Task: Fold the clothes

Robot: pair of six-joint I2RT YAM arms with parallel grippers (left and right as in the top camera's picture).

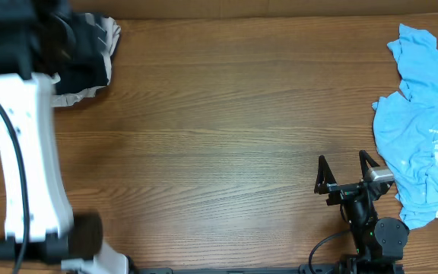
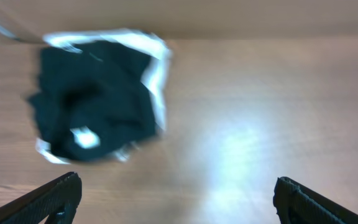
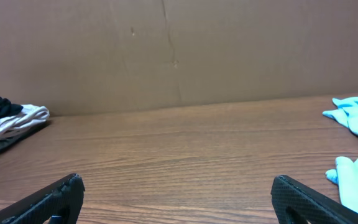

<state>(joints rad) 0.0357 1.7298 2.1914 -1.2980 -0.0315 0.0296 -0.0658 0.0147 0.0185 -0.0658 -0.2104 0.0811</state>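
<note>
- Wood-grain counter [image 1: 219, 137] with a plain brown wall [image 3: 179, 56] behind its far edge.
- Black shirt [image 1: 82, 68] is bunched in a compact pile at the far left corner, with pale fabric showing along its edges. The left wrist view is blurred, but a small white patch shows on the pile.
- Blue shirt [image 1: 420, 144] lies crumpled and unfolded along the right edge, running from the far right corner down toward the near side.
- Left arm [image 1: 29, 152] reaches up the left edge, its far end blurred above the black shirt.
- Left end effector [image 2: 178, 183] is released. Its fingers are wide apart with nothing between them, and it hangs high over the counter near the black shirt.
- Right end effector [image 1: 342, 158] sits near the front right and is also released and empty, with fingers spread. It is just left of the blue shirt and apart from it.
- Middle of the counter separates the two garments, which are well apart.
</note>
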